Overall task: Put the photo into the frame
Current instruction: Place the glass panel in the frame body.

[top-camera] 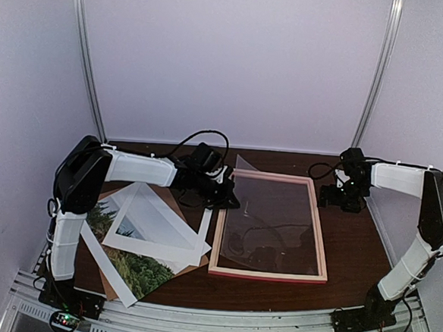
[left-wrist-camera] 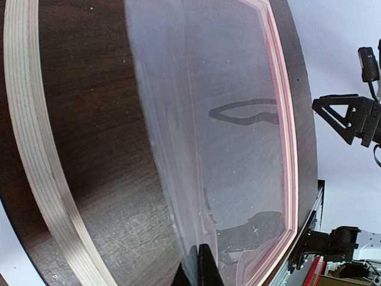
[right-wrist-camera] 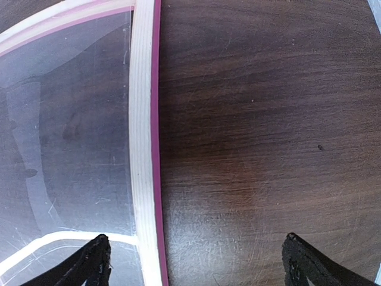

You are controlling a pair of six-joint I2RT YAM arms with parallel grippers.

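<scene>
The frame [top-camera: 267, 275], pink with pale wood sides, lies flat at the table's centre right. A clear sheet [top-camera: 267, 215] rests in it, its far left corner raised. My left gripper [top-camera: 230, 199] is shut on that sheet's left edge; the left wrist view shows the fingers [left-wrist-camera: 205, 268] pinched on the sheet [left-wrist-camera: 226, 119] over the frame's opening. The photo [top-camera: 142, 271] lies at the left, partly covered by the white mat [top-camera: 156, 226]. My right gripper [top-camera: 333, 197] is open and empty, straddling the frame's rail [right-wrist-camera: 141, 149] at its far right corner.
A brown backing board [top-camera: 110, 284] lies under the photo and mat at the left. Bare dark wood table [right-wrist-camera: 256, 119] shows right of the frame. White walls close in the back and sides. An aluminium rail [top-camera: 218, 318] runs along the near edge.
</scene>
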